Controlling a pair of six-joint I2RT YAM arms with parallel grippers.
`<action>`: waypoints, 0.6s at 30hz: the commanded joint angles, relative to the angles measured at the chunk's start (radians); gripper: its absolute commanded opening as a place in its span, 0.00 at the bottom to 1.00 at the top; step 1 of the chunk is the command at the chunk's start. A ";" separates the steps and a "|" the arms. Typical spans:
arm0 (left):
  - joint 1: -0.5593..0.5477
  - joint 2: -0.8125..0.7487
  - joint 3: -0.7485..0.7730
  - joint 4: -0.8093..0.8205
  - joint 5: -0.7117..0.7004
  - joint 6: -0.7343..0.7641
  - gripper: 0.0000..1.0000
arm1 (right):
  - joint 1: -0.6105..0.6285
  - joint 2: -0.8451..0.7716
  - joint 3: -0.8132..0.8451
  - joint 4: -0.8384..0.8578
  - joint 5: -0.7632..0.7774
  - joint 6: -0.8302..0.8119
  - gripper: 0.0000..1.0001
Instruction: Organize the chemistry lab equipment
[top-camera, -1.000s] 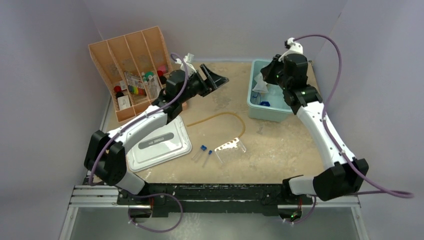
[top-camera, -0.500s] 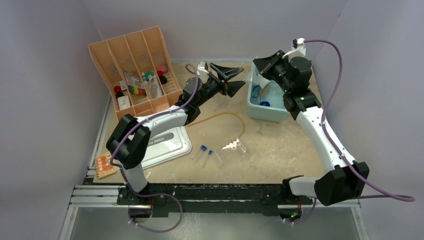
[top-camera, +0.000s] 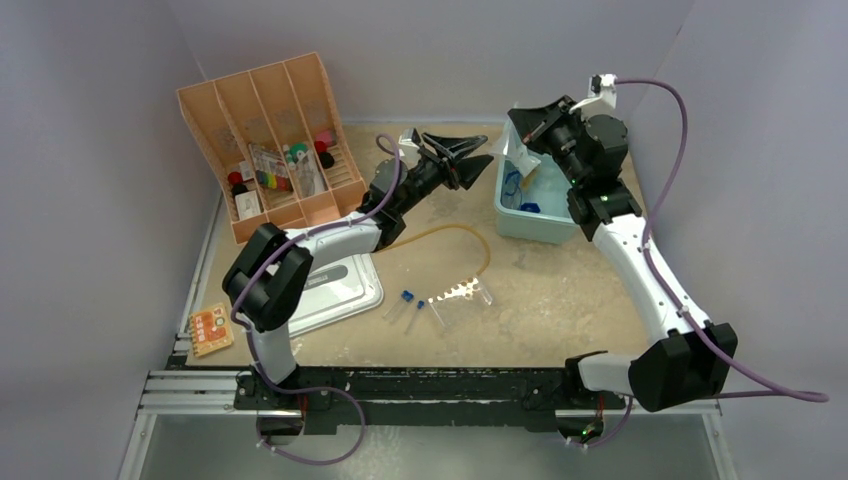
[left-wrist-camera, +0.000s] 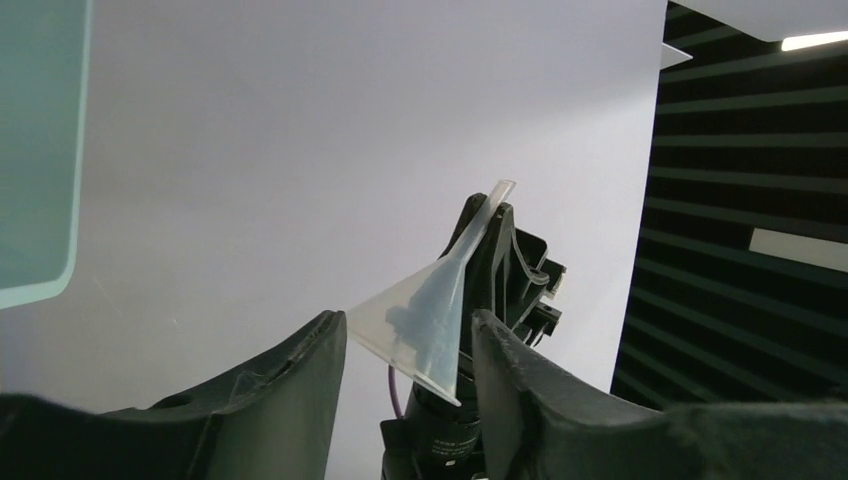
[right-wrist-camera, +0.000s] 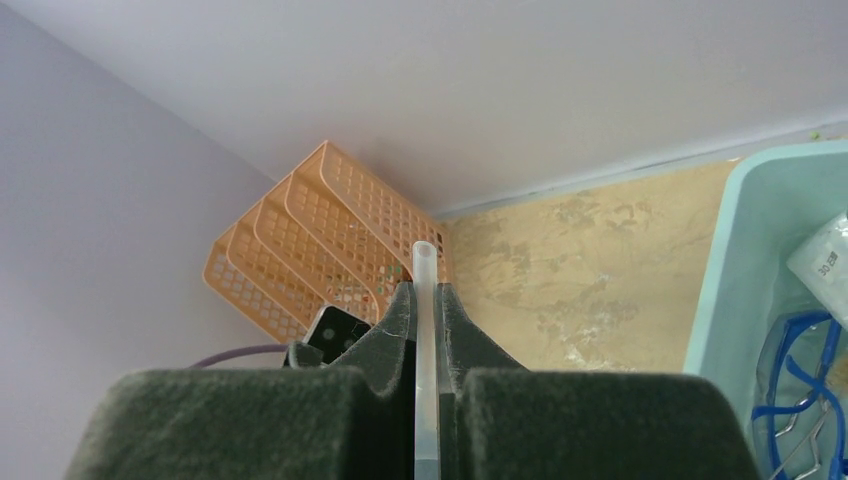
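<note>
My right gripper (top-camera: 531, 127) is shut on the stem of a clear plastic funnel (top-camera: 512, 155), held above the left rim of the teal bin (top-camera: 533, 225). The stem (right-wrist-camera: 424, 330) shows pinched between its pads. My left gripper (top-camera: 472, 158) is open and raised, pointing at the funnel. In the left wrist view the funnel's cone (left-wrist-camera: 430, 315) sits in the gap between my open left fingers (left-wrist-camera: 300, 380), apart from both. Blue-framed goggles (right-wrist-camera: 800, 400) lie in the bin. A tan tube (top-camera: 446, 233), two blue-capped test tubes (top-camera: 405, 305) and a clear rack (top-camera: 466, 292) lie on the table.
The orange divided organizer (top-camera: 270, 140) stands at the back left, with small items in it. A grey lid (top-camera: 322, 287) lies under my left arm. A small orange packet (top-camera: 208, 330) lies at the near left edge. Walls close in on three sides.
My left arm swung right from the organizer and turned toward the funnel. My right gripper rose from the bin and turned left with the funnel. The packet came into view.
</note>
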 joint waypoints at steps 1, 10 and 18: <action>-0.004 -0.028 0.049 0.092 -0.001 -0.021 0.52 | 0.005 -0.013 -0.029 0.058 -0.004 -0.088 0.00; -0.003 -0.005 0.073 0.112 0.024 -0.037 0.59 | 0.005 0.010 -0.029 0.158 -0.089 -0.153 0.00; 0.003 0.006 0.067 0.162 0.022 -0.080 0.45 | 0.006 0.010 -0.063 0.190 -0.127 -0.138 0.00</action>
